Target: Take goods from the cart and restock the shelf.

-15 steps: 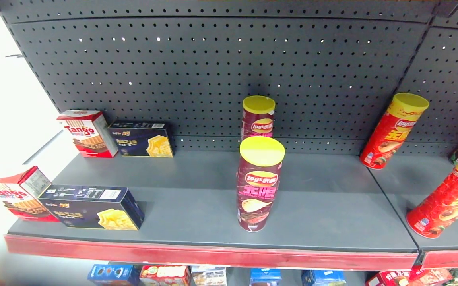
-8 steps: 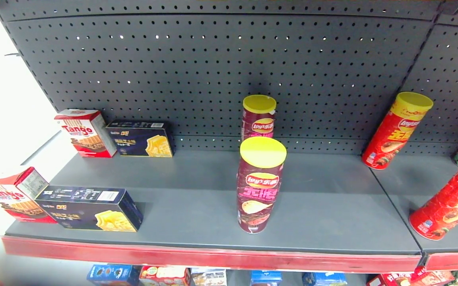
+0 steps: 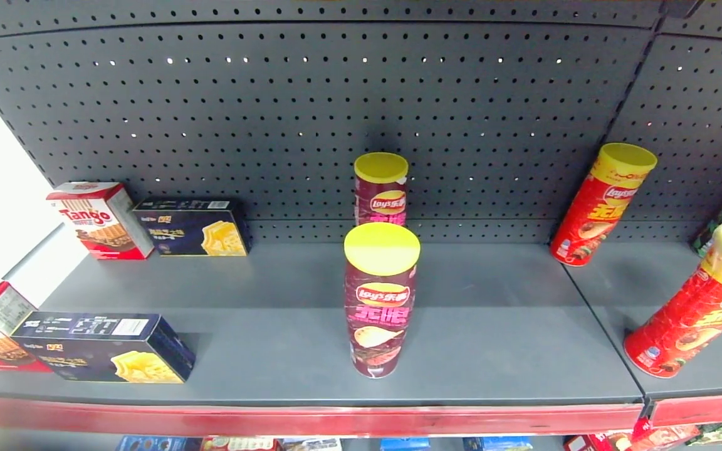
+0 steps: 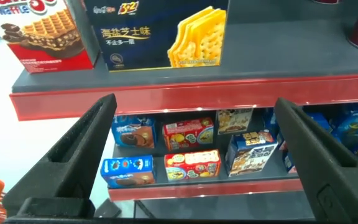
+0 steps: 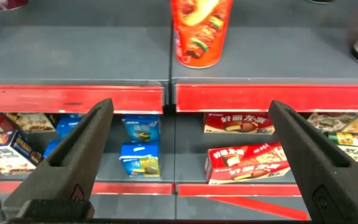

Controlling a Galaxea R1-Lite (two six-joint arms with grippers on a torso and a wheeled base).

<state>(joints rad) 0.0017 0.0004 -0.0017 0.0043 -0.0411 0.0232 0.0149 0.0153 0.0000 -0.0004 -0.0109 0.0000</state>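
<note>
Chip cans point(image 3: 381, 300) on shelf point(image 3: 492, 326) unmoved, camera alone shifted; left claw point(image 4: 194, 101), right claw point(image 5: 190, 104) wide open, empty.

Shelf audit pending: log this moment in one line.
left end effector: open, empty | right end effector: open, empty | front maroon can: upright

Grey shelf point(image 3: 492, 326) with a red front lip. Beyond the spread jaws of the left gripper point(image 4: 194, 102): front cracker box point(image 4: 160, 31) beside front wafer box point(image 4: 39, 31). Beyond the spread jaws of the right gripper point(image 5: 190, 104): front red can point(image 5: 201, 31). Between the two jaw pairs: front maroon can point(image 3: 380, 300), with rear maroon can point(image 3: 380, 188) behind it. Farther back: rear cracker box point(image 3: 192, 227), rear wafer box point(image 3: 99, 219), rear red can point(image 3: 602, 203).
</note>
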